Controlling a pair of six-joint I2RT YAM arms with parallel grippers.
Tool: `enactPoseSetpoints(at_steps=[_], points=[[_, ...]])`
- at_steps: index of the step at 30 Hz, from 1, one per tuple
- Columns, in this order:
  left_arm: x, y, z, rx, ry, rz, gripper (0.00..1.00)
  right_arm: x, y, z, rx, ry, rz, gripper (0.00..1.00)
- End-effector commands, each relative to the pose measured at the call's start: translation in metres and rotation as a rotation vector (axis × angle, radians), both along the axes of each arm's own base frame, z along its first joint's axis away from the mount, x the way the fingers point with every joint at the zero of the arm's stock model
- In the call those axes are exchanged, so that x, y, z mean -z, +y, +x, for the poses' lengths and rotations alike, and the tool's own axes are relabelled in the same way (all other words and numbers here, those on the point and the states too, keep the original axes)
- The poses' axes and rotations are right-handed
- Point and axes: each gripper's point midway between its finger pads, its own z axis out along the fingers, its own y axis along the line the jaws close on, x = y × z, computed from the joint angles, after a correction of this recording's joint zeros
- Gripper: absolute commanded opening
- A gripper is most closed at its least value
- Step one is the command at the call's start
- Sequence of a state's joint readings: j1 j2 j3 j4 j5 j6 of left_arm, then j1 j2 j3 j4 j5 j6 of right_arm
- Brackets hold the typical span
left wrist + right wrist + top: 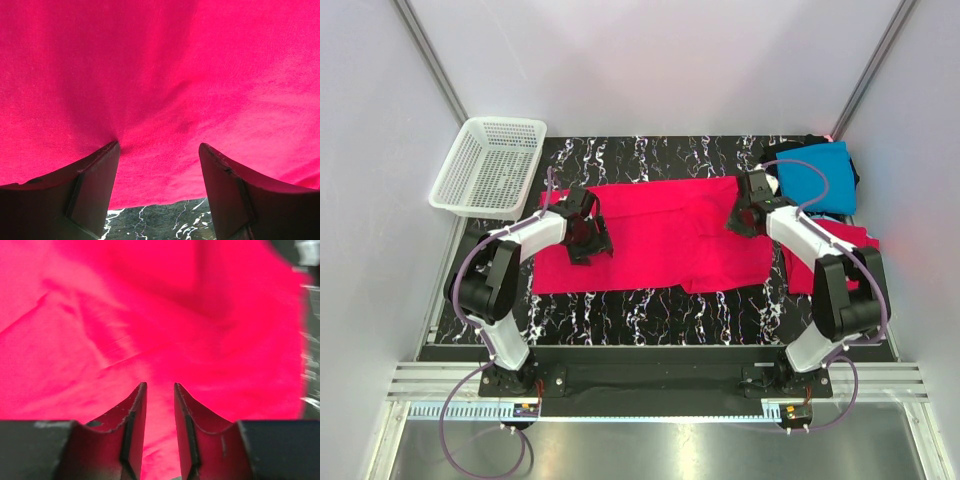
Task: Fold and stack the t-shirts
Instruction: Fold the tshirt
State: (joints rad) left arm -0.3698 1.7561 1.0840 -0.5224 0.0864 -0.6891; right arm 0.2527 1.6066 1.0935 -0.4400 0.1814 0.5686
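The white plastic mesh basket (488,165) stood at the far left corner of the black marbled worktop (650,300), apart from the cloth and taking no part in the fold.

You had the left claw (160,145) low over the left part of the bright pinkish-red t-shirt (665,235), which lay spread flat across the middle of the worktop. Its jaws stood wide apart and pinched nothing. One fingertip (114,147) pressed the cloth into a small pucker, most likely to pin that end down.

You had the right claw (160,385) at the far right edge of the same shirt. Its jaws were parted by a narrow gap, and red cloth showed through that gap. The wrist view was blurred, but no fold appeared to be gripped.

With a claw at each end, the shirt was set up for a fold. Judge that fold as not yet made, since the cloth lay open.

At the right, a turquoise-blue t-shirt (817,178) lay neatly folded at the far corner. A second pinkish-red t-shirt (850,240) lay partly under the right arm. Both were parked clear of the working area and the blue one was folded.
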Motion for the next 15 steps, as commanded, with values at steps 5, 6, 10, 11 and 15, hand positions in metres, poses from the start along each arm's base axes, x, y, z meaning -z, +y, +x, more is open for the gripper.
enactPoseSetpoints(at_steps=[5,6,10,11,15], points=[[-0.01,-0.002,0.004,0.013,-0.032,0.008,0.71,0.008,0.066,0.032,-0.271,0.012,0.172,0.4],[-0.01,-0.002,0.004,0.016,-0.032,0.009,0.71,0.01,0.068,0.035,-0.281,0.011,0.175,0.4],[-0.007,-0.001,0.005,0.018,-0.028,0.013,0.71,0.008,0.082,0.049,-0.333,-0.02,0.214,0.39],[-0.008,-0.002,0.005,0.02,-0.03,0.011,0.71,0.006,0.084,0.05,-0.336,-0.026,0.224,0.4],[-0.008,-0.002,0.007,0.025,-0.033,0.012,0.71,0.0,0.099,0.057,-0.37,-0.05,0.292,0.43]])
